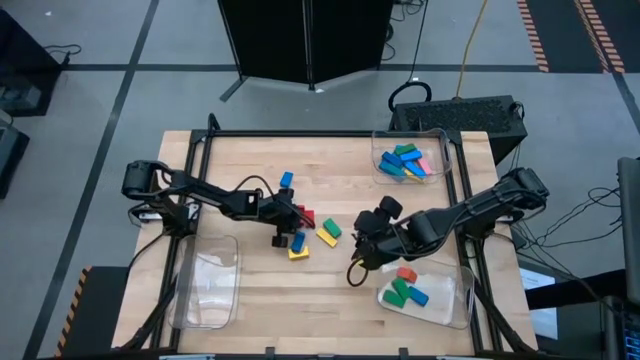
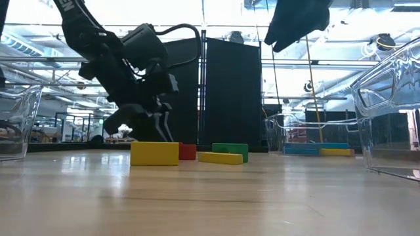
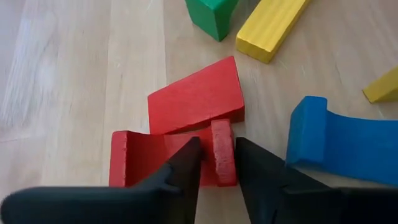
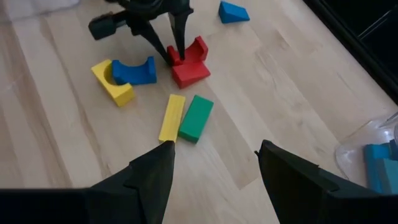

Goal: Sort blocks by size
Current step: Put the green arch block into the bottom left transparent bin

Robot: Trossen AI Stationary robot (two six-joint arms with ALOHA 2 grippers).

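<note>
My left gripper [image 1: 293, 216] is down at the table's middle, shut on a red arch-shaped block [image 3: 140, 158] that lies flat beside a red rectangular block [image 3: 196, 96]. A blue arch block [image 3: 336, 140] and a yellow block [image 4: 112, 81] lie on the near side of them. A long yellow block [image 4: 171, 116] and a green block [image 4: 196, 117] lie side by side toward the right. A blue wedge [image 1: 287, 180] lies farther back. My right gripper [image 4: 211, 162] is open and empty, above the table right of the loose blocks. My left gripper pinches one leg of the red arch [image 3: 222, 152], one finger [image 3: 186, 168] inside the hollow and the other [image 3: 261, 177] outside. The fingers come from above, slanting down from the table's left. The arch lies flat on the table against the red rectangular block.
A clear tray [image 1: 441, 150] at the far right holds several blue, green, pink and yellow blocks. A clear tray [image 1: 458, 300] at the near right holds a red, a blue and two green blocks. A third clear tray [image 1: 205, 285] stands at the near left.
</note>
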